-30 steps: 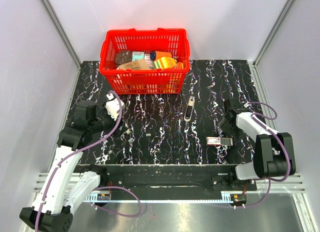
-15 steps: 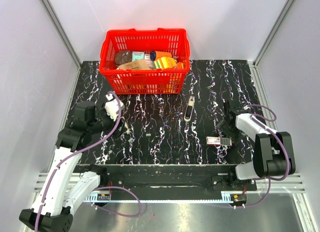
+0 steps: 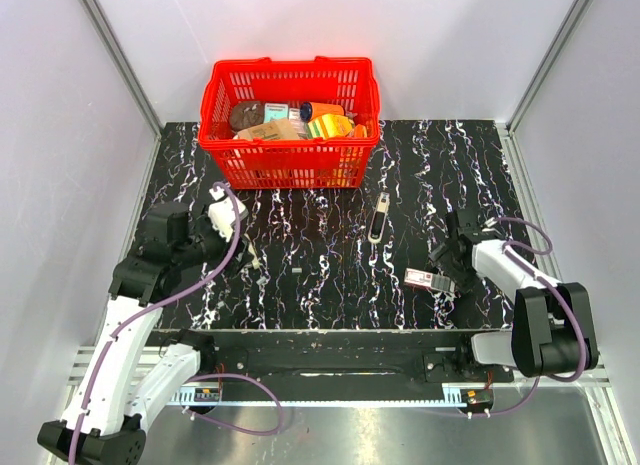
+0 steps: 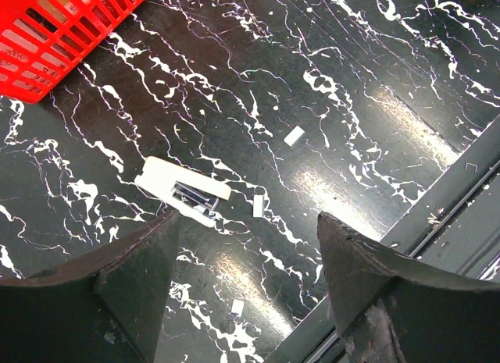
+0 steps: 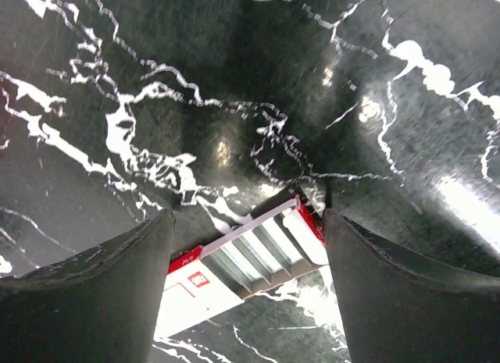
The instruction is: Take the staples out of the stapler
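The stapler [image 3: 378, 221], small and cream with a dark strip, lies on the black marbled table, ahead of my left gripper. It shows in the left wrist view. My right gripper [image 3: 446, 272] is open, low over a small white-and-red box [image 3: 420, 278]. In the right wrist view the box [image 5: 234, 269] lies between my open fingers [image 5: 391, 300], its drawer slid out and showing pale rows. My right gripper [image 5: 246, 289] is not closed on it. My left gripper [image 3: 240, 243] is open and empty at the table's left, and it also shows in the left wrist view [image 4: 246, 300].
A red basket [image 3: 290, 160] full of goods stands at the back centre. The stapler and a few white scraps [image 4: 294, 136] lie ahead of the left gripper. The table's metal front rail [image 4: 437, 215] runs at its right.
My right gripper has swung in and down over the white-and-red box, which has shifted slightly left. The left arm and the stapler have barely moved.
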`<state>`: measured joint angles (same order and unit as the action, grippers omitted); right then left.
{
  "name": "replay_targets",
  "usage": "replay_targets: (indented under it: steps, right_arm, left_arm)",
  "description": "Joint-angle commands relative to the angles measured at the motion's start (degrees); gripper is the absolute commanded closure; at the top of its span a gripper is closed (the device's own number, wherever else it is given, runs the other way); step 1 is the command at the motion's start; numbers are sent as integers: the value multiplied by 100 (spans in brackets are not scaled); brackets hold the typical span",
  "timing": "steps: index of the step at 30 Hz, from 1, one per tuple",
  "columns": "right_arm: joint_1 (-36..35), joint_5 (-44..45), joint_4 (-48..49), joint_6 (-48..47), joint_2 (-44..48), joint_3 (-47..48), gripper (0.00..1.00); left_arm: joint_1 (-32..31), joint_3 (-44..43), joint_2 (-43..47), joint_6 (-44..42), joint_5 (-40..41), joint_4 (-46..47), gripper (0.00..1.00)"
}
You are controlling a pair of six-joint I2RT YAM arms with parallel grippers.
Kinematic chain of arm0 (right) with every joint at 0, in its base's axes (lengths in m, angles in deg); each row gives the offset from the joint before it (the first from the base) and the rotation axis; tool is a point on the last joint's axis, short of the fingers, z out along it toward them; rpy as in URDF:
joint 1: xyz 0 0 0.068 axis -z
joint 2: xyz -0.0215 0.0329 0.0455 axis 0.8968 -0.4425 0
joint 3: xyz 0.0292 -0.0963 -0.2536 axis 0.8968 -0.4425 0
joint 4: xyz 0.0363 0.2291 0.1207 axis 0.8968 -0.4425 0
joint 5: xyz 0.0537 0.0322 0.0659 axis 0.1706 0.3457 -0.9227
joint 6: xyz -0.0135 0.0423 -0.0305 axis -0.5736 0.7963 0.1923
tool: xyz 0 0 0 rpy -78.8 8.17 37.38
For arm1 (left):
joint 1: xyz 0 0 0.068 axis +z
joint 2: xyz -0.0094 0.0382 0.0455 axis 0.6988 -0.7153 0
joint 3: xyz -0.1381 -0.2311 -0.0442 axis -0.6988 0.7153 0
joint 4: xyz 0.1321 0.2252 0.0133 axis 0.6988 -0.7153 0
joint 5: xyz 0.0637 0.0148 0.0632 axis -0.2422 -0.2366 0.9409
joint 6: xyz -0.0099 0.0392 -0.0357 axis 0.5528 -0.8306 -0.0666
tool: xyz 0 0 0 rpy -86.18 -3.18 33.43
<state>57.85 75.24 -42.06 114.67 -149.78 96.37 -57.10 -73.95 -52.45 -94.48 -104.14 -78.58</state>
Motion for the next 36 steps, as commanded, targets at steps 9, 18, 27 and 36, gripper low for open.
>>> replay_targets:
  steps: [9, 18, 27, 36]
  right_arm:
    - [-1159, -233, 47, 931, -397, 133, 17]
    - [-1932, -355, 187, 1432, -626, 150, 17]
    - [-3145, -417, 240, 1951, -1187, 502, 16]
    - [-4156, -417, 214, 2487, -1698, 871, 16]
  left_arm:
    - [21, -410, 150, 69, 42, -81, 25]
    - [21, -409, 247, -1, 130, -161, 25]
    - [21, -427, 299, 17, 165, -196, 25]
    - [21, -357, 361, -36, 245, -213, 25]
